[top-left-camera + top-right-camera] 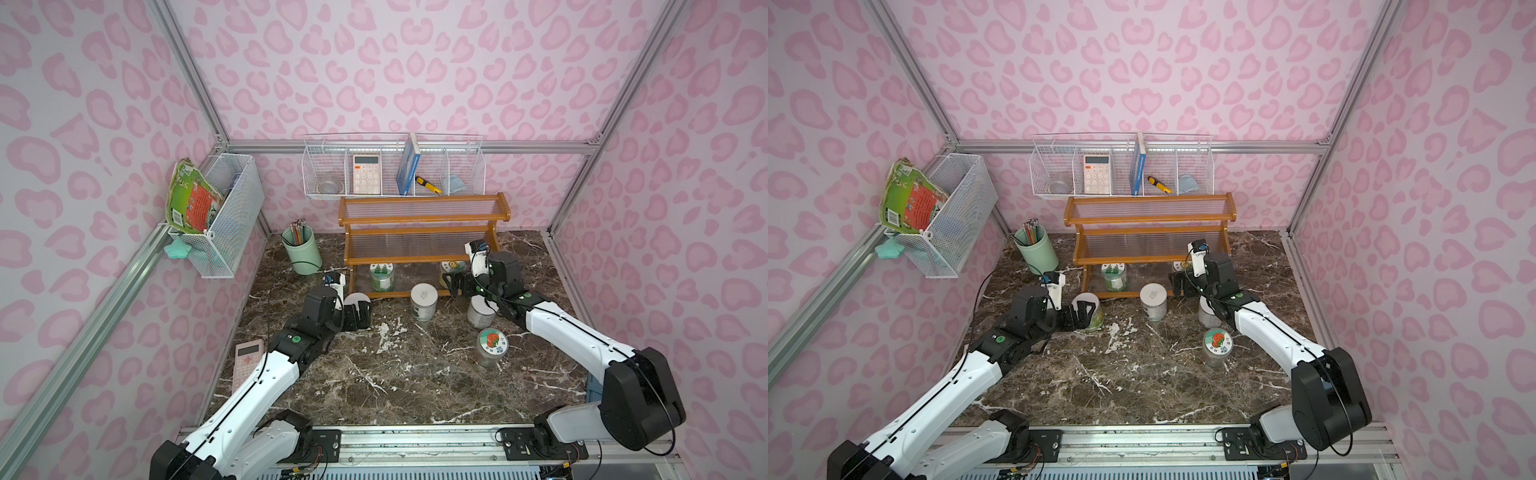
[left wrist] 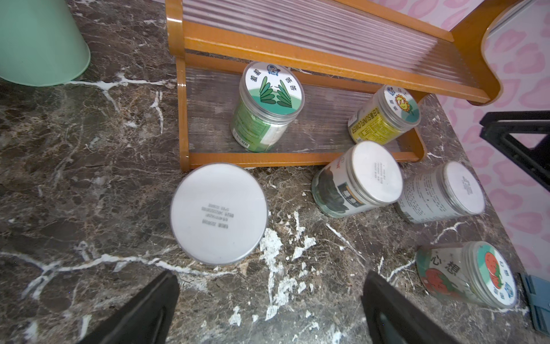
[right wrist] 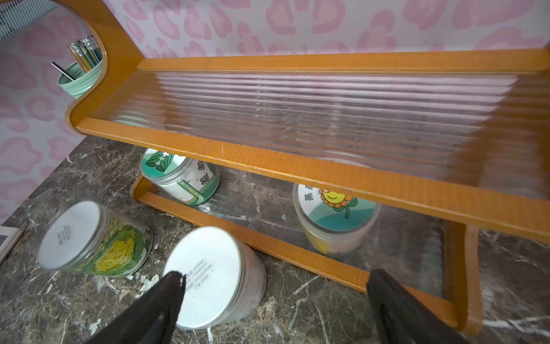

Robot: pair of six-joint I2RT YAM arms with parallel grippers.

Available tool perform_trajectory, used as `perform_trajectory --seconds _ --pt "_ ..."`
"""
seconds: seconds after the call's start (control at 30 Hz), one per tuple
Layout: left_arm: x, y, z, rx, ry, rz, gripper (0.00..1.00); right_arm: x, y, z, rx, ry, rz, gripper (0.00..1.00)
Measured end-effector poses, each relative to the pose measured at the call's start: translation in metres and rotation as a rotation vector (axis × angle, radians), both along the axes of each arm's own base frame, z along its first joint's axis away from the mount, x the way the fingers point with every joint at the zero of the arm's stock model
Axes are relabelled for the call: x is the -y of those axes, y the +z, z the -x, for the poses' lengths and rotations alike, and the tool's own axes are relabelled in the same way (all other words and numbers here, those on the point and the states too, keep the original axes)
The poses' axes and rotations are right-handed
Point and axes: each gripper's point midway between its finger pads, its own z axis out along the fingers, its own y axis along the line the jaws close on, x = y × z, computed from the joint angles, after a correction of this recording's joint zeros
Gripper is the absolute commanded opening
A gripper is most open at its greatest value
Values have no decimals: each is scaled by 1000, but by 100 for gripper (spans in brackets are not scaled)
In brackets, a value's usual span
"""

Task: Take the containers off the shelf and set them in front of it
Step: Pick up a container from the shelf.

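The shelf [image 1: 424, 216] [image 3: 268, 160] stands at the back of the marble table. Two containers sit on its bottom tier: a green-leaf-lidded jar [image 1: 381, 276] [image 2: 272, 89] and a sunflower-lidded jar [image 2: 400, 102] [image 3: 336, 208]. Several jars stand on the table in front: three plain-lidded ones [image 1: 357, 301] [image 1: 424, 301] [image 1: 480, 311] and a tomato-lidded one [image 1: 489, 347]. My left gripper [image 1: 358, 316] [image 2: 271, 278] is open just short of the leftmost plain-lidded jar [image 2: 218, 213], holding nothing. My right gripper [image 1: 455, 284] [image 3: 276, 275] is open and empty before the bottom tier, facing the sunflower jar.
A mint-green pencil cup [image 1: 302, 251] stands left of the shelf. A pink calculator [image 1: 247, 361] lies by the left wall under my left arm. White wire baskets hang on the back wall [image 1: 392, 170] and the left wall [image 1: 226, 216].
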Motion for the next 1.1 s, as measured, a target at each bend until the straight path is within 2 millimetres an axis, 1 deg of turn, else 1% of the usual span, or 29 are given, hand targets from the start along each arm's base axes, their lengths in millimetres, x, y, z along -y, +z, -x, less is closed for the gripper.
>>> perform_trajectory --seconds 0.1,0.23,0.47,0.83,1.1 --pt "2 -1 5 -14 -17 8 99 1 -13 -3 -28 -5 19 99" --pt "3 0 5 -15 -25 14 99 6 -29 -9 -54 -30 48 99" --pt "4 -1 6 -17 -27 15 99 10 -53 -27 -61 -81 91 99" --pt "3 -4 6 -25 -22 12 99 12 -72 -54 -17 -142 118 99" --pt "3 -6 6 -29 -21 10 99 11 -73 -69 10 -174 106 99"
